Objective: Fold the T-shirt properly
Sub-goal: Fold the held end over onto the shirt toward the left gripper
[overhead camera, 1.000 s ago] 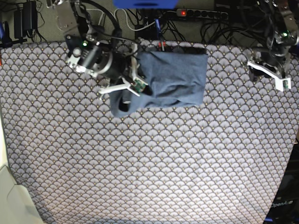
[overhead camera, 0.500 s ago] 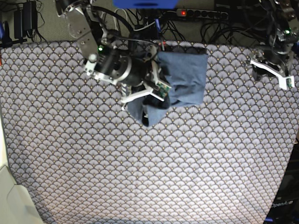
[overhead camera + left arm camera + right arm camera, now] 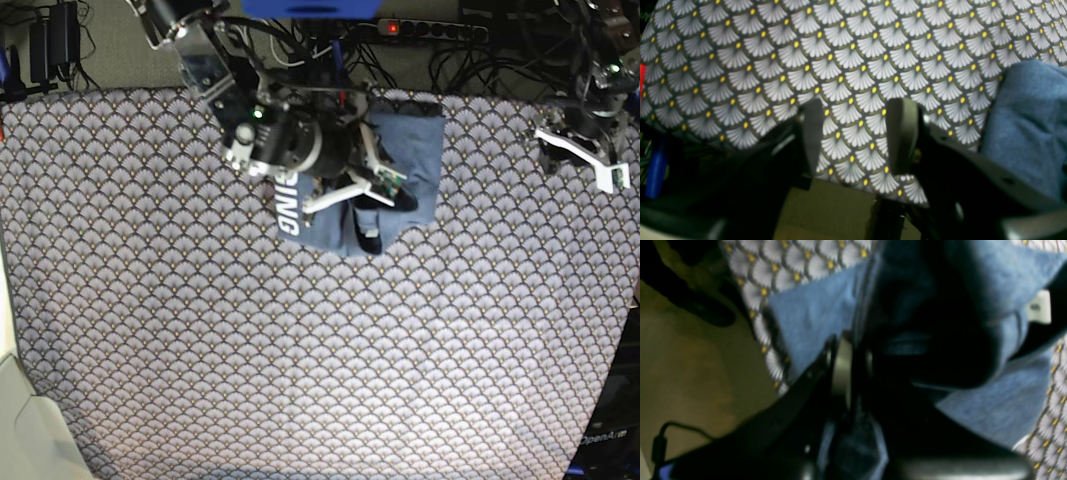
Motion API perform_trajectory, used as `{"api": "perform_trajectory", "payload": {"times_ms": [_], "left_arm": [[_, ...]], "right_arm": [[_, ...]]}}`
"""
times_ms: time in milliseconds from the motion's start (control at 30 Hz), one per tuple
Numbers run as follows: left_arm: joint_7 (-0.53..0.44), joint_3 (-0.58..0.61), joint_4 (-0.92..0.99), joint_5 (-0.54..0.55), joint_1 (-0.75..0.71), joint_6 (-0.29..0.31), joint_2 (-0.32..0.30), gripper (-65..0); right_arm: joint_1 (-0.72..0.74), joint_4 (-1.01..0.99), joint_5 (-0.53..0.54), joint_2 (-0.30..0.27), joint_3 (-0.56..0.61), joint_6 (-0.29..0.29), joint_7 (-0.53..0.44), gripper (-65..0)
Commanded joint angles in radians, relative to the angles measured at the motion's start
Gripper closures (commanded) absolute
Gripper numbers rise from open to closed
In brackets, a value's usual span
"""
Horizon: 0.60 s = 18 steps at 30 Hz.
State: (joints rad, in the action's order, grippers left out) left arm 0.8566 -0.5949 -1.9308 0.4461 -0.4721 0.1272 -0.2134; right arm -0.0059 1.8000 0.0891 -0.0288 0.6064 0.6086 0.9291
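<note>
The right gripper (image 3: 372, 195) is clamped on the slate-blue cotton T-shirt (image 3: 410, 150), hiding its left half on the scallop-patterned tablecloth (image 3: 300, 350); the left gripper (image 3: 585, 160), jaws apart, hovers far right.

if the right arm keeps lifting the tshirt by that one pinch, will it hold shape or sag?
Likely sags: the T-shirt already droops in loose folds around the right gripper. Probably light, as one shut pinch carries the flap. It may drag rather than slide on the tablecloth.

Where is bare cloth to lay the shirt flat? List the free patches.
Free: the whole near half of the tablecloth below the T-shirt, plus the strip between it and the left gripper. Crowded: the far edge, where the right gripper grips the shirt.
</note>
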Motion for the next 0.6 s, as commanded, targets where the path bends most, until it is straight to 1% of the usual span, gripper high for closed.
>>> {"api": "perform_trajectory", "payload": {"times_ms": [0,67,167,233,367,433,500,567], "left_arm": [[-0.02,-0.007,-0.019,0.003,-0.003,-0.001,-0.011,-30.2],[-0.02,-0.007,-0.019,0.003,-0.003,-0.001,-0.01,-30.2],[-0.02,-0.007,-0.019,0.003,-0.003,-0.001,-0.007,-30.2],[-0.02,-0.007,-0.019,0.003,-0.003,-0.001,-0.008,-30.2],[-0.02,-0.007,-0.019,0.003,-0.003,-0.001,-0.01,-30.2],[-0.02,-0.007,-0.019,0.004,-0.003,-0.001,-0.01,-30.2],[-0.02,-0.006,-0.019,0.004,-0.003,-0.001,-0.01,-30.2],[-0.02,-0.004,-0.019,0.004,-0.003,-0.001,-0.008,-30.2]], "right_arm": [[0.017,-0.001,0.01,0.014,-0.001,0.0,-0.022,0.0],[0.036,-0.032,0.01,0.033,-0.001,0.0,-0.022,0.0],[0.053,-0.07,0.01,0.04,-0.001,0.0,-0.022,0.0],[0.057,-0.099,0.01,0.057,0.0,0.0,-0.022,0.0],[0.06,-0.144,0.01,0.065,0.008,0.0,-0.022,-0.1],[0.079,-0.157,0.01,0.065,0.04,0.0,-0.02,-4.5],[0.085,-0.161,0.01,0.065,0.068,0.0,-0.003,-11.5],[0.088,-0.161,0.01,0.085,0.089,0.0,0.021,-19.0]]}}
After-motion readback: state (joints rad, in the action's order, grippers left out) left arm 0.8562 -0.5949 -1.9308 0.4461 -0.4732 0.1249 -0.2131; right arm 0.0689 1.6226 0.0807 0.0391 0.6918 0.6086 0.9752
